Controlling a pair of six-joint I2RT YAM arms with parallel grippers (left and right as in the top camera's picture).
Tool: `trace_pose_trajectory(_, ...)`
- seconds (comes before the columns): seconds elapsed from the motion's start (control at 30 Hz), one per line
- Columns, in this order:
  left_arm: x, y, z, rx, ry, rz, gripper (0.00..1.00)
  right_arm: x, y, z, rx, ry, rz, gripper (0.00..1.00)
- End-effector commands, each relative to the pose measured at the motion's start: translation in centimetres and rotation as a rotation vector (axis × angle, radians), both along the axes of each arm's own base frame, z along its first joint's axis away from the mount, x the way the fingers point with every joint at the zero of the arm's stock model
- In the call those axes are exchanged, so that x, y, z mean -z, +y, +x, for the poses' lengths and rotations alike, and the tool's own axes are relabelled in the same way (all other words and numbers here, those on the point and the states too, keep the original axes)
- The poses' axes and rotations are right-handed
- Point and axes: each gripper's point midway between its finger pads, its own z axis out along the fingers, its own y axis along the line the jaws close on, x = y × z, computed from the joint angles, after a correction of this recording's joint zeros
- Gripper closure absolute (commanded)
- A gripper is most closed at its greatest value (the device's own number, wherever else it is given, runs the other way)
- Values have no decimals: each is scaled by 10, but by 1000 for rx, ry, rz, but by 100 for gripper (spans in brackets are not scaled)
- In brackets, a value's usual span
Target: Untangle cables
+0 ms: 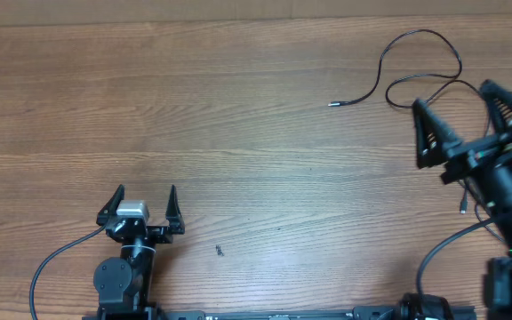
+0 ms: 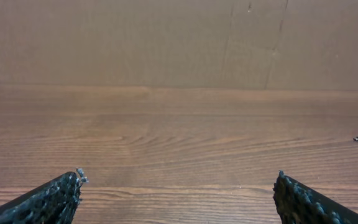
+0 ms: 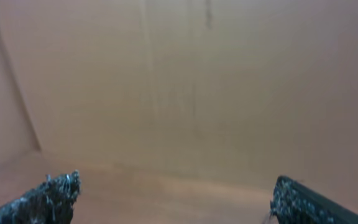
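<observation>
A thin black cable (image 1: 358, 101) with a small metal-tipped plug (image 1: 333, 104) lies on the brown wood-grain counter (image 1: 238, 124) in the upper right of the overhead frame. It curls into an open loop, and its far end disappears behind the right pincer (image 1: 452, 96). That pincer stands spread wide with nothing between its fingers; it does not touch the cable. Its own camera shows a blurred tan cardboard wall (image 3: 185, 81) and a strip of the counter below it.

The left pincer (image 1: 146, 191) sits at the lower left, well apart from the cable, also spread wide and holding nothing. In its view, the plug shows at the right edge. A tiny dark speck (image 1: 220, 252) lies to the right of the left pincer.
</observation>
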Motion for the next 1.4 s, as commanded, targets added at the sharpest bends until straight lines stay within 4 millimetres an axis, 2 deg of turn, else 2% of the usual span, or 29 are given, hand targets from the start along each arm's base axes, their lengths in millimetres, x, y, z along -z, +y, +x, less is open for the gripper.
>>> trace_pose_trajectory(0.0, 1, 0, 0, -2, -1, -7, 1, 34, 12, -6, -73, -49, 11, 0)
trace_pose_trajectory(0.27, 1, 0, 0, -3, -1, -7, 0, 105, 13, -12, -73, -140, -4, 0)
trace_pose_trajectory(0.57, 1, 0, 0, -3, -1, -7, 0, 157, 7, -28, -16, -240, -8, 0)
trace_pose_trajectory(0.77, 1, 0, 0, -2, -1, -7, 1, 194, 2, -30, 17, -194, 4, 0)
trace_pose_trajectory(1.07, 1, 0, 0, -2, -1, -7, 0, 216, 0, -31, 36, -106, 16, 0)
trace_pose_trajectory(1.13, 1, 0, 0, -2, -1, -7, 0, 227, -1, -30, 37, -58, 21, 0)
trace_pose_trajectory(1.2, 1, 0, 0, -3, -1, -7, 1, 252, -3, -27, 54, 50, 32, 0)
trace_pose_trajectory(1.37, 1, 0, 0, -3, -1, -7, 0, 253, -4, -27, 58, 55, 25, 0)
